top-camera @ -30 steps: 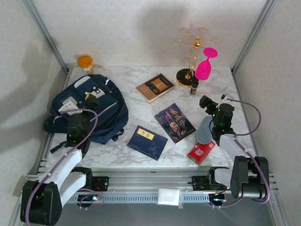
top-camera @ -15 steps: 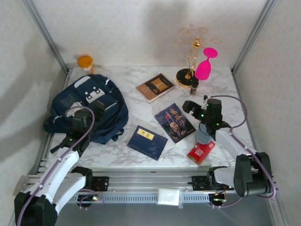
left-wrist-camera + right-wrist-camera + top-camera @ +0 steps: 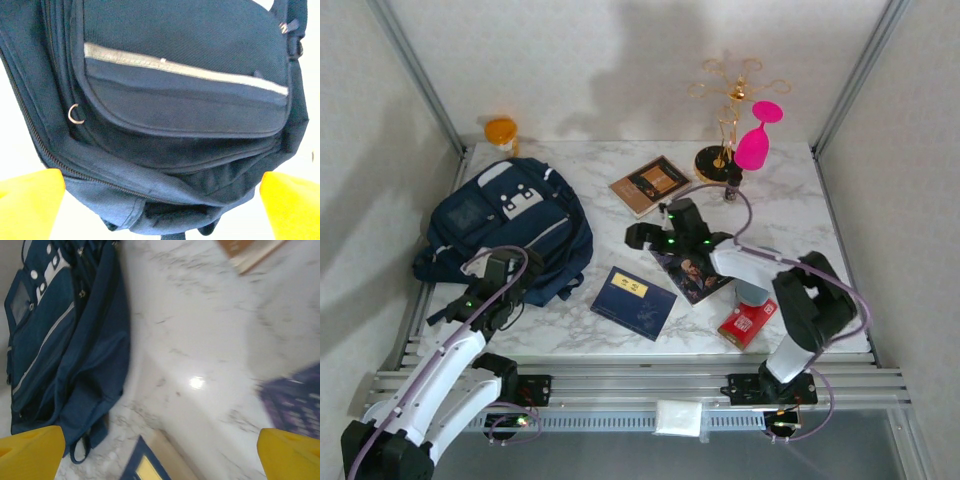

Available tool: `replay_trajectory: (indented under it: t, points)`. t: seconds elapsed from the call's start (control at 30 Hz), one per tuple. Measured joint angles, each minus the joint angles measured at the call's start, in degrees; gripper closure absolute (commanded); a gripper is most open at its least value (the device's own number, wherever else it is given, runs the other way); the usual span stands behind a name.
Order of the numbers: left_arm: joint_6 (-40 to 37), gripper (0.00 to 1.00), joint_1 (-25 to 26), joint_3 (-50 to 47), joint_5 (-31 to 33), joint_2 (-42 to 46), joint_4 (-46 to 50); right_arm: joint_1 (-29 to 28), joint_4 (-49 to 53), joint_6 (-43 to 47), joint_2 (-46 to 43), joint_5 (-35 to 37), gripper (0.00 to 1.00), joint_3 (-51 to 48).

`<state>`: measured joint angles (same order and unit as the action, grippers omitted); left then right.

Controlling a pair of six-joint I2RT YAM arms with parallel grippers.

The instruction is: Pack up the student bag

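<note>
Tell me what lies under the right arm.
Under the right arm lies a dark book with a portrait cover, its far end covered. By the elbow a grey-blue object and a red box show partly; the rest is hidden.

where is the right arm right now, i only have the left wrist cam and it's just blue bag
Observer: The right gripper hangs open over mid-table, between the student bag and a dark portrait-cover book.
Operator: what else is lying out there
Observer: Three books lie on the marble table: that dark one, a tan book farther back, and a blue book near the front edge.
Operator: how is the bag sitting overall
Observer: It lies flat on the table's left side, front face up, with its white patches toward the back wall.
</note>
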<state>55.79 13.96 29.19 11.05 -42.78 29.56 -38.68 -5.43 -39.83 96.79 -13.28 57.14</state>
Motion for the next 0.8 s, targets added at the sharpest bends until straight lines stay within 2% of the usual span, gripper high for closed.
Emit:
replay_trajectory:
  t: [0.13, 0.43, 0.63, 0.8]
  points:
    - [0.3, 0.01, 0.3, -1.5, -0.6, -0.7, 0.8, -4.2, -0.3, -0.3, 8.1, 2.1, 0.03, 8.2]
    - [0.4, 0.01, 0.3, -2.5, 0.1, 1.6, 1.2, -8.7, 1.8, 0.0, 26.8, 4.5, 0.2, 30.5]
    - [0.7, 0.01, 0.3, -3.2, 0.2, 1.6, 1.1, -9.1, 3.7, 0.3, 33.8, 6.2, 0.38, 38.5]
    - [0.9, 0.01, 0.3, -5.1, 0.2, 0.9, 1.0, -9.1, 5.3, 1.2, 37.2, 6.2, 0.66, 42.7]
